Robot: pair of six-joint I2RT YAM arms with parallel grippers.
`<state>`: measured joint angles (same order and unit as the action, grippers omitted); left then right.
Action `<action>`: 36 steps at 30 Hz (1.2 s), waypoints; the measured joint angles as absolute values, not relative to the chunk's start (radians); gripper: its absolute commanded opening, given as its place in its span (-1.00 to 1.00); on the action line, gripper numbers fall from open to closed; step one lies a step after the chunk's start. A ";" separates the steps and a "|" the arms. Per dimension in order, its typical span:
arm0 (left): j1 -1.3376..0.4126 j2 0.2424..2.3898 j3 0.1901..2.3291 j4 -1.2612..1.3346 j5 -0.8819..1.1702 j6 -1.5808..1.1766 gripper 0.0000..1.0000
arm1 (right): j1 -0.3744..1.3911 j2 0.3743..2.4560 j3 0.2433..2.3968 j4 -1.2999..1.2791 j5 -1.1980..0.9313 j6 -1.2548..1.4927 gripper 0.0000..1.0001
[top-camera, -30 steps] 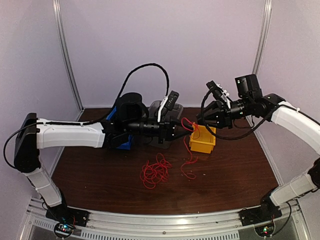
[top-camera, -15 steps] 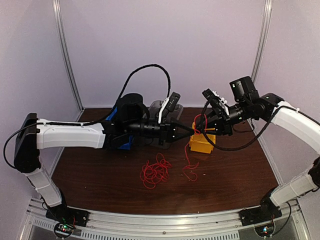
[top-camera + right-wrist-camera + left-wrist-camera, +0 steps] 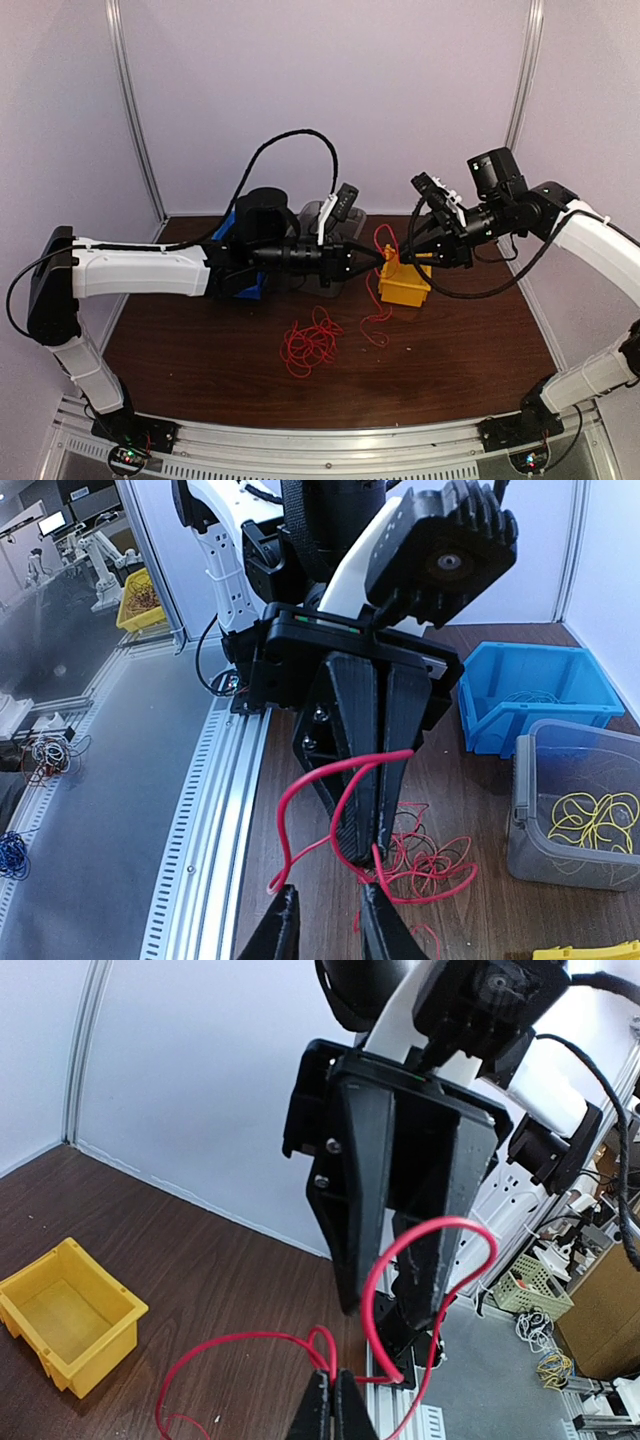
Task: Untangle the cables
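Note:
A red cable (image 3: pixel 378 300) hangs from my left gripper (image 3: pixel 377 257), which is shut on it above the table. In the left wrist view the left gripper (image 3: pixel 335 1402) pinches the cable, and a red loop (image 3: pixel 432 1235) curls up in front of the right gripper's black fingers (image 3: pixel 365 1180). My right gripper (image 3: pixel 405 257) faces the left one tip to tip. Its jaws (image 3: pixel 330 925) stand apart, with a loose cable end (image 3: pixel 276 884) by one finger and nothing clamped. A tangle of red cables (image 3: pixel 310 345) lies on the table below.
A yellow bin (image 3: pixel 405 287) sits under the two grippers. A blue bin (image 3: pixel 520 695) and a clear container (image 3: pixel 530 810) holding yellow cables stand behind the left arm. A metal rail (image 3: pixel 330 440) runs along the near table edge.
My right gripper came in toward the left one, then eased back a little, and its jaws narrowed. The hanging red cable rose and swung. The left gripper stayed shut.

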<state>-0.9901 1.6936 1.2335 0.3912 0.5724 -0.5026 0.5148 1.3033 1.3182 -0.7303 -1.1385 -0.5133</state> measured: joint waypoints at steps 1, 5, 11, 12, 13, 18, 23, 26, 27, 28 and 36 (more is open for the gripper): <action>-0.990 1.694 1.234 0.391 0.572 -0.503 -1.00 | 0.523 1.303 1.318 -0.732 -1.128 -0.514 -0.49; -0.990 1.694 1.234 0.391 0.573 -0.503 -1.00 | 0.541 1.303 1.318 -0.722 -1.090 -0.495 -0.48; -0.990 1.694 1.234 0.387 0.576 -0.503 -1.00 | 0.545 1.315 1.319 -0.706 -1.046 -0.482 -0.51; -0.990 1.694 1.234 0.386 0.577 -0.503 -1.00 | 0.545 1.320 1.319 -0.706 -1.042 -0.482 -0.51; -0.990 1.694 1.234 0.385 0.578 -0.503 -1.00 | 0.546 1.325 1.319 -0.706 -1.038 -0.482 -0.48; -0.990 1.694 1.234 0.383 0.583 -0.503 -1.00 | 0.565 1.341 1.320 -0.706 -1.011 -0.490 -0.44; -0.990 1.694 1.237 0.375 0.589 -0.503 -1.00 | 0.567 1.341 1.320 -0.697 -0.990 -0.489 -0.71; -0.990 1.694 1.243 0.362 0.590 -0.501 -1.00 | 0.567 1.340 1.320 -0.690 -0.984 -0.491 -1.00; -0.990 1.694 1.246 0.355 0.589 -0.500 -1.00 | 0.567 1.340 1.320 -0.690 -0.984 -0.496 -1.00; -0.990 1.694 1.251 0.346 0.586 -0.499 -1.00 | 0.567 1.339 1.320 -0.693 -0.983 -0.493 -1.00; -0.993 1.689 1.288 0.254 0.484 -0.452 -1.00 | 0.564 1.335 1.339 -0.691 -0.917 -0.472 -1.00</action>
